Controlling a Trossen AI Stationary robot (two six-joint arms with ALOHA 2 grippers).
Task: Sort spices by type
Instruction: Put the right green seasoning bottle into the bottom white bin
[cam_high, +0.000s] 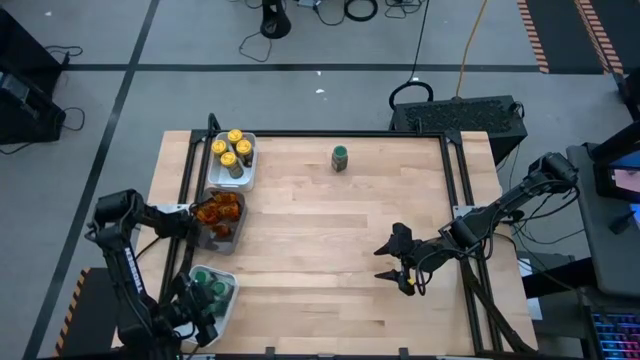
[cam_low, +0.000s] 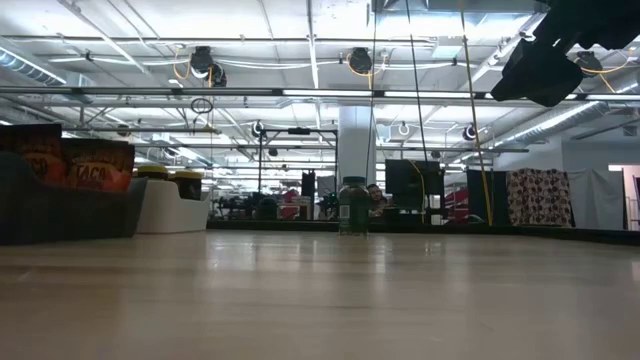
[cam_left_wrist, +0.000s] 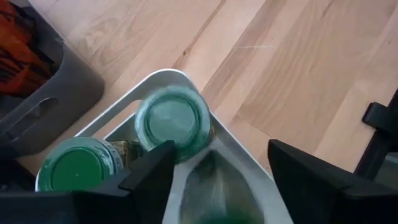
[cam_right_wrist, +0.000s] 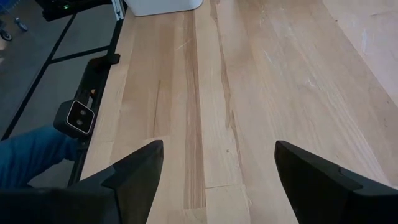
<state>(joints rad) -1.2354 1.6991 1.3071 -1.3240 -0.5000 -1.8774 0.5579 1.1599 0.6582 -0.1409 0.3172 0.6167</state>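
The left tool (cam_high: 200, 322) hangs over the near white tray (cam_high: 228, 295) at the counter's (cam_high: 320, 230) near left corner, its fingers (cam_left_wrist: 152, 180) apart, with a blurred green-lidded jar between them. Below it stand green-lidded jars (cam_left_wrist: 171, 121); one looks blurred, so whether it is settled upright I cannot tell. The right tool (cam_high: 393, 265) hovers above bare wood at the near right, fingers spread and empty. Farther along the left edge, orange-brown packets (cam_high: 218, 212) fill the dark grey tray (cam_high: 218, 240). Beyond that, yellow-lidded jars (cam_high: 232, 148) sit in the far white tray (cam_high: 240, 180). One lone green-lidded jar (cam_high: 341, 157) stands upright near the far edge, well apart from the trays.
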